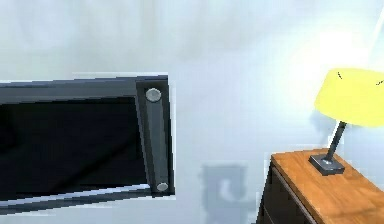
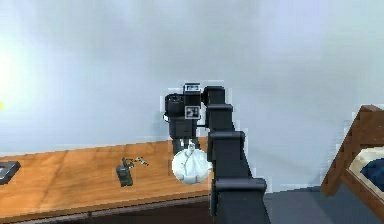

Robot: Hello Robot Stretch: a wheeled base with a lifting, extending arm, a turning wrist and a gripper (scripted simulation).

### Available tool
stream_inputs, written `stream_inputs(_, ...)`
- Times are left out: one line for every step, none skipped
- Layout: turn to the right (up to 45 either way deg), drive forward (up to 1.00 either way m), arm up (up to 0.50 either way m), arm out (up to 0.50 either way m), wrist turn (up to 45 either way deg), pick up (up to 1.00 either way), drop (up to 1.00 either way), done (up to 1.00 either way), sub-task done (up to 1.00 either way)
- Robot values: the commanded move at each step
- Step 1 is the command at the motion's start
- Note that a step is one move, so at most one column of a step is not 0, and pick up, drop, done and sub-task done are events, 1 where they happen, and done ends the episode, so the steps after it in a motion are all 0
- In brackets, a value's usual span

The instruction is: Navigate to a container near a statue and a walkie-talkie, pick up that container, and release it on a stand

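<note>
Arm side view first: the arm (image 2: pixel 228 165) comes up from the bottom edge just right of the middle as a dark, stepped square bar, leaning left as it reaches out over the wooden bench (image 2: pixel 70 175). At its far end sit the two white squares (image 2: pixel 190 112), one above the other, each with black marks, and those marks are too small to read as anything. Left of them is the hand (image 2: pixel 173 118), a dark body against the pale wall. How far its fingers stand apart I can't tell.

The white rounded container (image 2: pixel 187 166) is just below the hand and tight against the arm's left edge, with the bench top behind it. Whether it rests on the wood or hangs from the hand, I can't tell, so I can't tell whether the hand holds anything.

Along the bench to the left there's a small dark upright thing (image 2: pixel 124 176) near the front edge, some small brownish bits (image 2: pixel 136 160) just behind it, and a dark flat thing (image 2: pixel 7 170) at the picture's left edge. On the right, a wooden headboard (image 2: pixel 360 140) with blue bedding beside it.

In the forward view, a dark screen (image 1: pixel 70 140) in a grey frame is on the left, with two round grey knobs on its right bar. On the right, a yellow-shaded lamp (image 1: pixel 350 90) stands on a wooden drawer unit (image 1: pixel 300 190).
</note>
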Motion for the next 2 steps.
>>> stream_inputs(0.0, 0.00, 0.00, 0.00, 3.0, 0.00, 0.00, 0.00, 0.00)
stream_inputs(0.0, 0.00, -0.30, 0.00, 0.0, 0.00, 0.00, 0.00, 0.00)
